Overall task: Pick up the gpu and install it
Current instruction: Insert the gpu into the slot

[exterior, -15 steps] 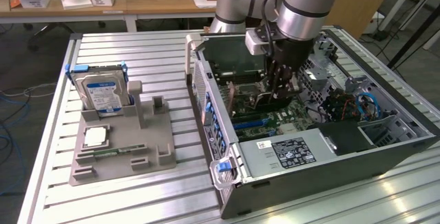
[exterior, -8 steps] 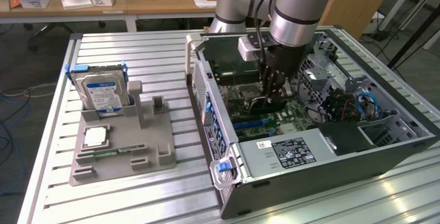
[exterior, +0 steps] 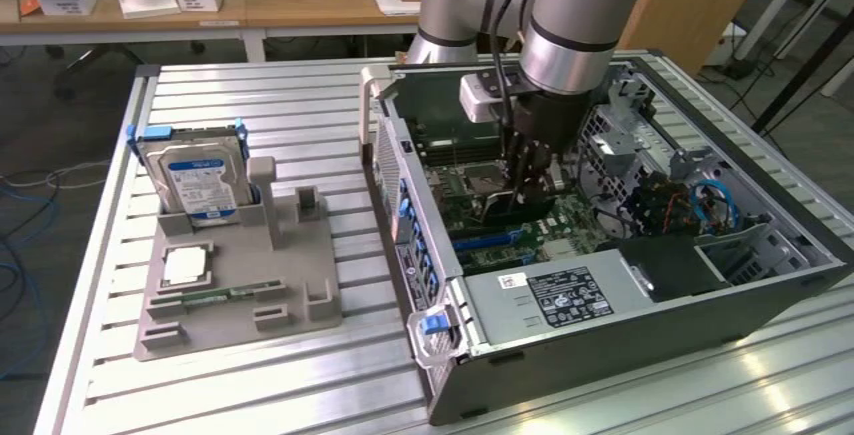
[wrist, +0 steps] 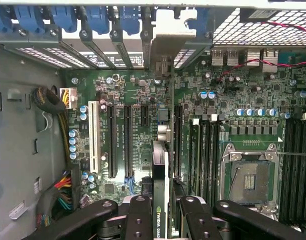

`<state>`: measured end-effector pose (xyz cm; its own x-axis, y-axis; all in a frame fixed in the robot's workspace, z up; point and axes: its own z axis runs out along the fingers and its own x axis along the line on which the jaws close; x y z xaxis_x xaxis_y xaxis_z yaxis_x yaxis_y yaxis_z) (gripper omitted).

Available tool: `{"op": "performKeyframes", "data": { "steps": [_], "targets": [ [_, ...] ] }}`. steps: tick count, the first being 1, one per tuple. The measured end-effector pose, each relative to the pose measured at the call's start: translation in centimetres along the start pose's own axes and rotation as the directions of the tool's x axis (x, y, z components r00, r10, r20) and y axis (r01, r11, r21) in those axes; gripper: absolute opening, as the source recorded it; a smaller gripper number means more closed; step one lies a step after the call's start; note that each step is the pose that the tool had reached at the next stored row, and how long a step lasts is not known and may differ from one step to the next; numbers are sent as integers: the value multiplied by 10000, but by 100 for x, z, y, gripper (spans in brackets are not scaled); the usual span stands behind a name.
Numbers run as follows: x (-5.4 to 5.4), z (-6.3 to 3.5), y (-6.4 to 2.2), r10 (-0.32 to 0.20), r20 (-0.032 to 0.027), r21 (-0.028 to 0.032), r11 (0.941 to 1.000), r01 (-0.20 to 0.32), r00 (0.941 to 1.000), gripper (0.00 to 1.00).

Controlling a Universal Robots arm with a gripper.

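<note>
The arm reaches down into the open computer case [exterior: 601, 305], which lies on the slatted counter [exterior: 267, 95] in the right half of the exterior view. In the wrist view, the gripper [wrist: 165, 210] is clenched on the gpu [wrist: 160, 175]. The card is seen edge-on as a slim dark strip with a green logo, and part of it is cut off at the frame's edge. It sits over the motherboard [wrist: 143, 100] among the long expansion slots [wrist: 113, 140], but I cannot tell whether its lower edge touches a slot. In the exterior view the gripper [exterior: 527, 190] stands at the centre of the case, and the card below it is hard to make out against the dark board. On the exterior view's left, a hard drive [exterior: 198, 180] stands upright in a grey holder [exterior: 240, 285].
</note>
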<state>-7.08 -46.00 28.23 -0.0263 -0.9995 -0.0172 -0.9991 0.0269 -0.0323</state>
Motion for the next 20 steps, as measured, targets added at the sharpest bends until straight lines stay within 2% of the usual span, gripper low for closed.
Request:
{"op": "performKeyframes", "data": {
  "steps": [20],
  "targets": [
    [55,10,15,2,14,1,10000,-2,10000,26]
  ]
}}
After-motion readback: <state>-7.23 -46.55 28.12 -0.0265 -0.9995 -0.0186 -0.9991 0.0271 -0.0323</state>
